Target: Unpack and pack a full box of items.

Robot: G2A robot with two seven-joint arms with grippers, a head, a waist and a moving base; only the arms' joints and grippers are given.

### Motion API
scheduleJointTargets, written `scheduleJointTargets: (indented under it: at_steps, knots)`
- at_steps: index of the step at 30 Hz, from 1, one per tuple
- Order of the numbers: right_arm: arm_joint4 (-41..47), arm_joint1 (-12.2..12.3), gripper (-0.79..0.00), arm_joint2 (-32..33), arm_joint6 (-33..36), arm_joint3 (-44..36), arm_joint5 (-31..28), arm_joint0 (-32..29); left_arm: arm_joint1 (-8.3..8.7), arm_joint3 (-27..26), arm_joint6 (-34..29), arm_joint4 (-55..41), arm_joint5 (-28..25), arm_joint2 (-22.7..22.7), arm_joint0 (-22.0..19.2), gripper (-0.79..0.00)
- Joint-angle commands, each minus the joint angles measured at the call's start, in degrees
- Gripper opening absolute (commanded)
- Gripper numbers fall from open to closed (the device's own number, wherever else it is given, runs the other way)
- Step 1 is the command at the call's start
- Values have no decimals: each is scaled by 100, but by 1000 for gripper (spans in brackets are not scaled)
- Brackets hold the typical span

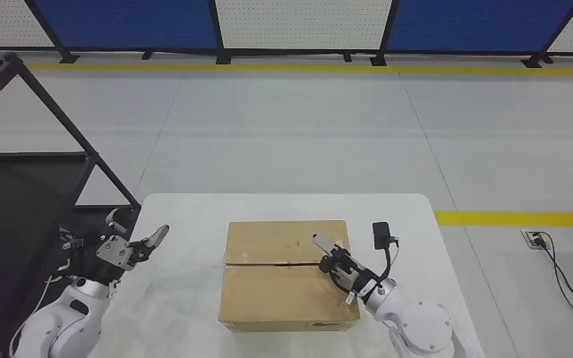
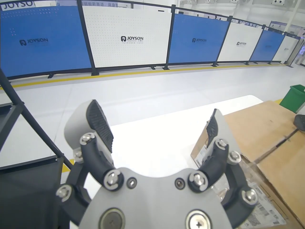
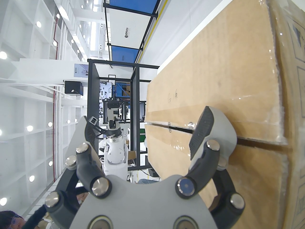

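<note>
Cardboard box (image 1: 269,291) seam beneath right end effector (image 1: 331,251)

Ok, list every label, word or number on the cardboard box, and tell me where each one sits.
Nothing on the cardboard box can be quoted.
Top flap, near the seam: faint handwritten marks, too faint to read.
Side wall in the left wrist view: white printed labels, too blurred to read.
Side wall in the right wrist view: printed panels, too blurred to read.
</note>
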Motion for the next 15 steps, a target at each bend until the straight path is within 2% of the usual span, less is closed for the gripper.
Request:
scheduleJointTargets:
  at_steps: [1,7,15]
  knots:
    - [44,-6,0,-6,-2,53,-8,27,3,-91,121,30,-25,-66,174,0]
    - [109,-19,0,-31,-23,134,-78,54,6,-407,346,-123,-187,-243,575,0]
    - [156,-19,0,38,-60,170,-110,45,6,-407,346,-123,-187,-243,575,0]
